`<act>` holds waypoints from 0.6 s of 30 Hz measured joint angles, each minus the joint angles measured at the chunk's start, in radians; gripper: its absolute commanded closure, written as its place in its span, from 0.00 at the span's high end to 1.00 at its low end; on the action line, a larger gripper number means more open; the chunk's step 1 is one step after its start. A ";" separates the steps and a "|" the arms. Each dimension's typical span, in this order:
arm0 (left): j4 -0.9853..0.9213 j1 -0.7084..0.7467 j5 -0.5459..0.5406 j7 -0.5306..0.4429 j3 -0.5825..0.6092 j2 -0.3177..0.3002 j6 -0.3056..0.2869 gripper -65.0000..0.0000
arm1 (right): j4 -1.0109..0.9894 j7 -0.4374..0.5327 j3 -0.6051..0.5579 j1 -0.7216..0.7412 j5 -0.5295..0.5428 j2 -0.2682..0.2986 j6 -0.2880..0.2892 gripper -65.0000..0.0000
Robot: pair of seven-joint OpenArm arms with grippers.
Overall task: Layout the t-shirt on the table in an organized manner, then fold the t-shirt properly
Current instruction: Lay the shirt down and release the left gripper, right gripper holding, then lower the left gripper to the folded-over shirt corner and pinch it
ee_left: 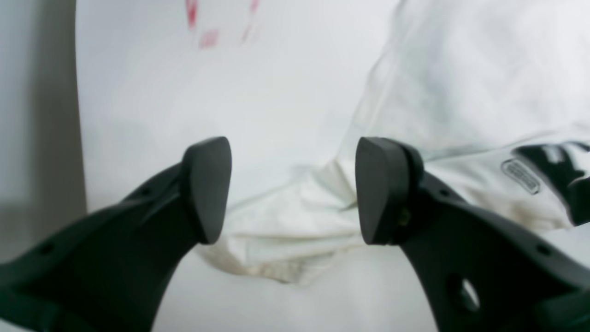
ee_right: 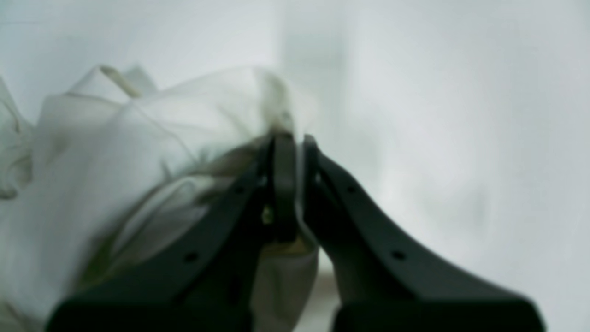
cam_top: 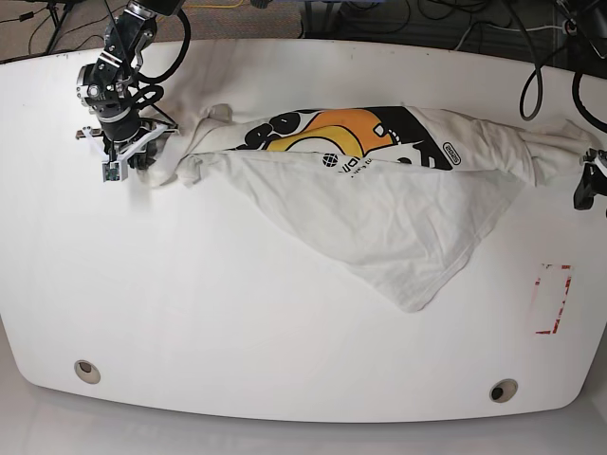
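Observation:
The white t-shirt (cam_top: 379,209) lies stretched across the far half of the table (cam_top: 237,313), its orange-and-black graphic (cam_top: 332,133) partly folded under and a triangular flap hanging toward the front. At the shirt's left end, my right gripper (cam_top: 142,163) is shut on a bunch of its fabric (ee_right: 138,138), with cloth pinched between the jaws (ee_right: 295,184). My left gripper (ee_left: 295,191) stands open at the table's right edge (cam_top: 586,188). The shirt's crumpled end (ee_left: 286,230) lies just beyond its fingertips, not held.
A red tape rectangle (cam_top: 554,299) marks the table's right side and shows blurred in the left wrist view (ee_left: 207,39). Two grommet holes (cam_top: 86,371) (cam_top: 503,390) sit near the front edge. Cables run along the far edge behind the table.

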 measured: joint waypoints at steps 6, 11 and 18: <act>-0.041 -0.169 0.056 0.007 0.102 0.038 0.003 0.61 | 0.000 0.001 0.000 0.000 0.000 -0.002 0.000 0.00; -0.148 -0.299 0.128 -0.034 0.186 0.124 0.000 0.61 | 0.000 0.000 0.001 0.000 0.000 0.002 0.000 0.00; -0.367 -0.450 0.306 -0.160 0.348 0.185 0.000 0.61 | 0.000 0.001 0.001 0.003 -0.003 -0.021 -0.003 0.00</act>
